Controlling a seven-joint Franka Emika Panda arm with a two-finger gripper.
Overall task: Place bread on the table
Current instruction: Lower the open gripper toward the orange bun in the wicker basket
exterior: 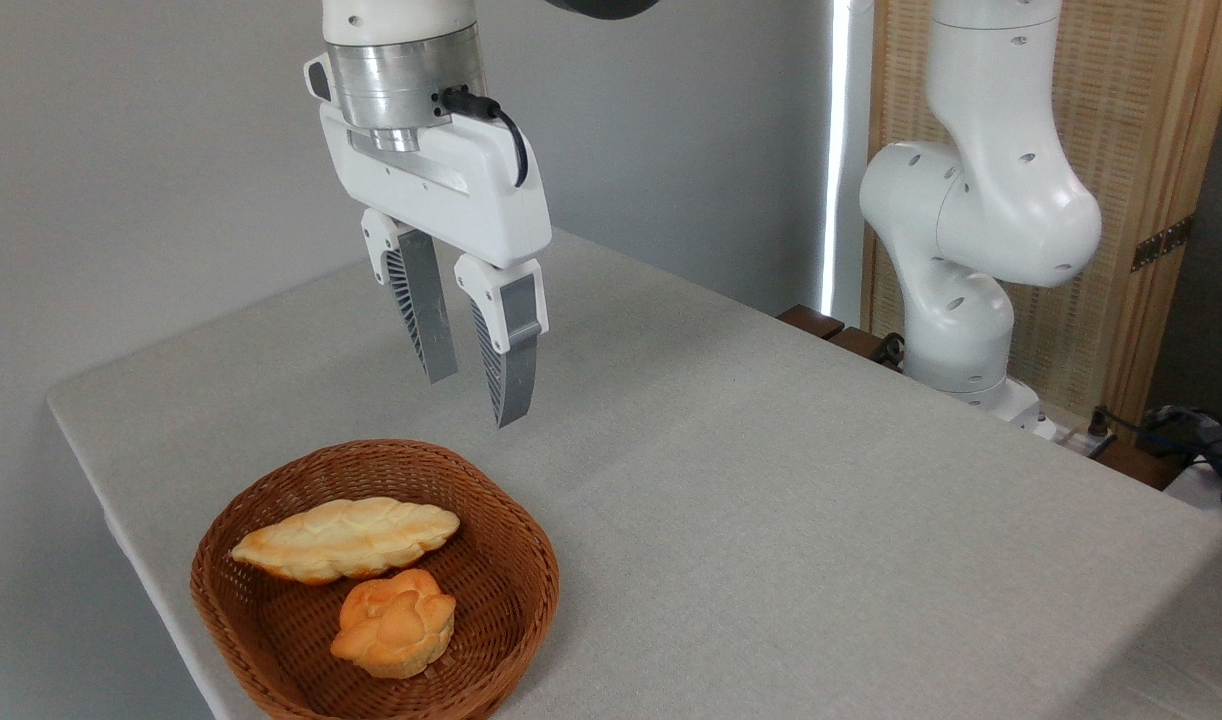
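Two loaves are lying in the brown woven wicker basket (271,620); we are hovering the white two-finger gripper (471,395), fingers spread and empty, above it, presumably lining up on the small orange-golden knotted bun (394,622).

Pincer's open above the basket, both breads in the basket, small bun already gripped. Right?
Not quite. The camera view shows the pincer open and empty, hanging above the basket. The small bun lies in the basket beside the braided loaf, ungripped.

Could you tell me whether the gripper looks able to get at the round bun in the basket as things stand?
Probably yes: the open gripper hangs above the basket, and the bun lies uncovered, though the loaf touches it.
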